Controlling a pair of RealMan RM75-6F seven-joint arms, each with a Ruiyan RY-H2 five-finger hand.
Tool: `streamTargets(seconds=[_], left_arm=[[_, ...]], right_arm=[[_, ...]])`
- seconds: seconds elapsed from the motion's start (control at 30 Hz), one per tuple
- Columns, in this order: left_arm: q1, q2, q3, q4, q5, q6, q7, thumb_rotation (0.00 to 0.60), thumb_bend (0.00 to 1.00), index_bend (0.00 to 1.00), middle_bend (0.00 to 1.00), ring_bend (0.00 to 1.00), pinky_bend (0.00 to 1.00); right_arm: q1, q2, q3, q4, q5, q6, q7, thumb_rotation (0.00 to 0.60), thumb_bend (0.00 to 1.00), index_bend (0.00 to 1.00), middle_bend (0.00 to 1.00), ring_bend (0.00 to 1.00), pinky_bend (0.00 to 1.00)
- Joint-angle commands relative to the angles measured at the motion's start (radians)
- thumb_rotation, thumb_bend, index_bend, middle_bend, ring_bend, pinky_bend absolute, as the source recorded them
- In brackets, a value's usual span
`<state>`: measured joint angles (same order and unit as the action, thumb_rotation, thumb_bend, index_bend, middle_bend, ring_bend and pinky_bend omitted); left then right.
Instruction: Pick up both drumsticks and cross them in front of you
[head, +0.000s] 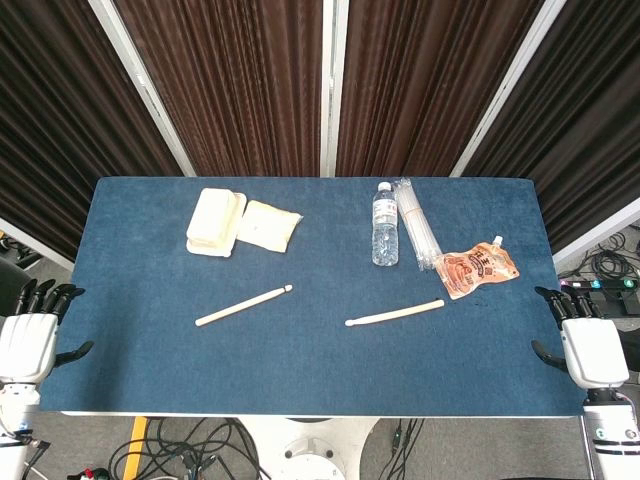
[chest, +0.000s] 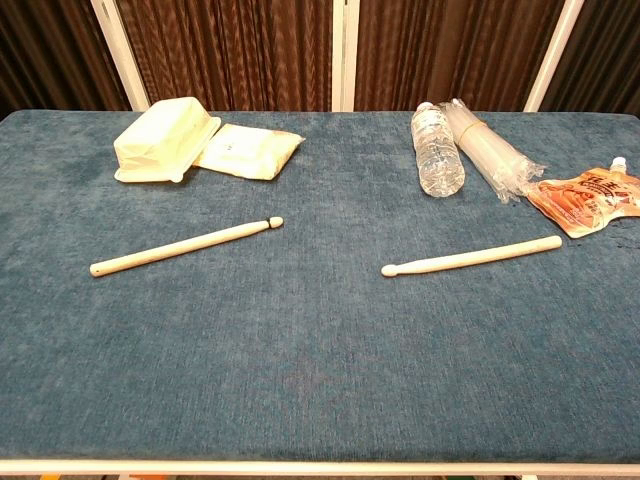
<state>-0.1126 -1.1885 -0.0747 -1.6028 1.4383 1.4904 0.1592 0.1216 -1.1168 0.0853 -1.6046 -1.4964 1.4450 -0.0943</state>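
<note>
Both hands empty, fingers spread: left hand (head: 28, 340) off the table's (head: 300, 385) left edge, right hand (head: 590, 345) off its right edge. Both sticks flat on the cloth mid-table, well apart. Left drumstick (head: 243, 305) long axis mostly left-right, tip pointing right and slightly away. Right drumstick (head: 394, 313) similar tilt, tip pointing left toward the other. Beyond them: foam container (head: 216, 222), water bottle (head: 385, 224), orange pouch (head: 476, 269)
</note>
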Motion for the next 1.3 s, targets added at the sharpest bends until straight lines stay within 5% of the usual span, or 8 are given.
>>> streamTargets(seconds=[0.03, 0.33, 0.63, 0.83, 1.3], left_arm=[[0.005, -0.008, -0.001, 0.005, 0.000, 0.006, 0.006, 0.600, 0.06, 0.23, 0.19, 0.09, 0.08], [0.012, -0.002, 0.001, -0.016, -0.014, 0.004, 0.020, 0.600, 0.06, 0.23, 0.19, 0.09, 0.08], [0.006, 0.015, 0.002, -0.039, -0.027, -0.020, 0.024, 0.600, 0.06, 0.23, 0.19, 0.09, 0.08], [0.009, 0.020, 0.007, -0.041, -0.040, -0.034, 0.010, 0.600, 0.06, 0.24, 0.19, 0.09, 0.08], [0.007, 0.017, 0.004, -0.022, -0.055, -0.050, -0.018, 0.600, 0.06, 0.24, 0.19, 0.09, 0.08]], right_arm=[[0.002, 0.000, 0.000, 0.003, 0.001, -0.003, 0.008, 0.600, 0.08, 0.17, 0.26, 0.13, 0.25], [0.023, -0.005, -0.007, 0.019, -0.021, -0.029, 0.063, 0.600, 0.09, 0.20, 0.27, 0.14, 0.25], [0.206, -0.091, -0.001, 0.106, -0.089, -0.253, 0.081, 0.600, 0.14, 0.31, 0.36, 0.19, 0.26], [0.344, -0.245, 0.003, 0.272, -0.074, -0.437, 0.068, 0.600, 0.15, 0.35, 0.38, 0.20, 0.26], [0.433, -0.488, -0.017, 0.591, -0.071, -0.475, 0.032, 0.600, 0.15, 0.47, 0.47, 0.26, 0.26]])
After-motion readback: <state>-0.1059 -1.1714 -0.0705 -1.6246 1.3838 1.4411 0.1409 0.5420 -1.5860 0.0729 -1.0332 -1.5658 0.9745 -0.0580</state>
